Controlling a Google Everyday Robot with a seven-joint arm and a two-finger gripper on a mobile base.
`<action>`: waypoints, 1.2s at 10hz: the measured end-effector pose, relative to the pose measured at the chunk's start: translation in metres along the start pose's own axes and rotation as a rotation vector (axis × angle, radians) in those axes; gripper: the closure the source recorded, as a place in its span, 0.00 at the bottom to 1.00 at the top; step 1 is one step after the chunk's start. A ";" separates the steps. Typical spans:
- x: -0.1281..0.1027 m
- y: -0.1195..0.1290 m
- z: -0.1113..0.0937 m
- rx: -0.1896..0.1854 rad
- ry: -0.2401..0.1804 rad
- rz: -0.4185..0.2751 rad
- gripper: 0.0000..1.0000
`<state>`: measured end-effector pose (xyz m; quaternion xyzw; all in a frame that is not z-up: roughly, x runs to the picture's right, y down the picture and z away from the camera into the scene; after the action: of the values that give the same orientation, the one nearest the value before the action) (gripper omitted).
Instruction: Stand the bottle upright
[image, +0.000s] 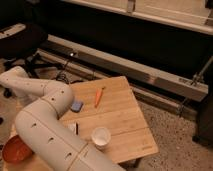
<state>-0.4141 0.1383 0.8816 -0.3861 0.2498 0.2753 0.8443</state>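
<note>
Curling over the left of the worktop (122, 117), the white arm (45, 107) leaves gripper and bottle unseen, behind or beyond it; grip state cannot be told.

the bottle cannot be made out: no slim clear shape with a whitish cap shows on the bare part of the table (122, 117). the robot's arm (47, 125) covers the table's left and near side, so whether the bottle lies flat or stands, and where, cannot be told. the gripper is not in view either.
</note>
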 end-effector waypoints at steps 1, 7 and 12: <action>0.000 0.000 0.000 0.000 0.000 -0.002 0.56; -0.011 0.004 -0.030 -0.009 -0.083 -0.039 0.56; -0.014 0.007 -0.056 -0.031 -0.174 -0.089 0.56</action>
<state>-0.4405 0.0943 0.8548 -0.3846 0.1535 0.2739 0.8681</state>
